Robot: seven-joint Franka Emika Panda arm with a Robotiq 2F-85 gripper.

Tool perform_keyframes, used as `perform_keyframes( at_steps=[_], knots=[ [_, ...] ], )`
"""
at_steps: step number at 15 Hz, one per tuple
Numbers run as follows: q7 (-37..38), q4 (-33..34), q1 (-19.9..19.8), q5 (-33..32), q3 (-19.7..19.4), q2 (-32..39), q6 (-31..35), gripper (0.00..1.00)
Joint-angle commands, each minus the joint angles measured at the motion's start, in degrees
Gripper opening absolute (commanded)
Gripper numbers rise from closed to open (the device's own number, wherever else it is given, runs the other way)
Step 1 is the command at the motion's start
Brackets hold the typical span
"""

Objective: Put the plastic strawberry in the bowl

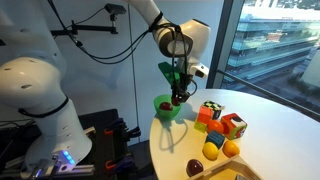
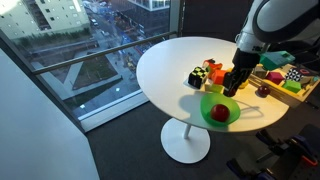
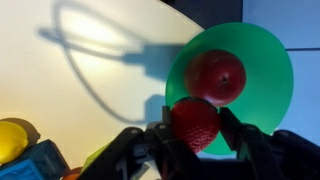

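Note:
The plastic strawberry, bright red and dimpled, sits between the two black fingers of my gripper, which is shut on it. It hangs just above the near rim of the green bowl. A smooth round red fruit lies inside the bowl. In both exterior views the gripper hovers close over the bowl, which stands near the edge of the white round table. The strawberry shows as a small red shape in the exterior views.
Coloured cubes stand beside the bowl. A yellow fruit, an orange fruit and a maroon fruit lie nearer the front. A wooden tray with toys sits at the front. The table edge runs beside the bowl.

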Motion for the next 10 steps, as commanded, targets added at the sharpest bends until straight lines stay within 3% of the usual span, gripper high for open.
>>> perform_keyframes(
  at_steps=[1,9,10],
  knots=[
    [-1.0,0.2,0.5,1.1,0.5,-0.4,-1.4,0.26],
    [-0.8,-1.5,0.9,0.1,0.8,0.3,-0.4,0.26],
    [-0.8,-1.5,0.8,0.0,0.8,0.3,-0.6,0.76]
  ],
)
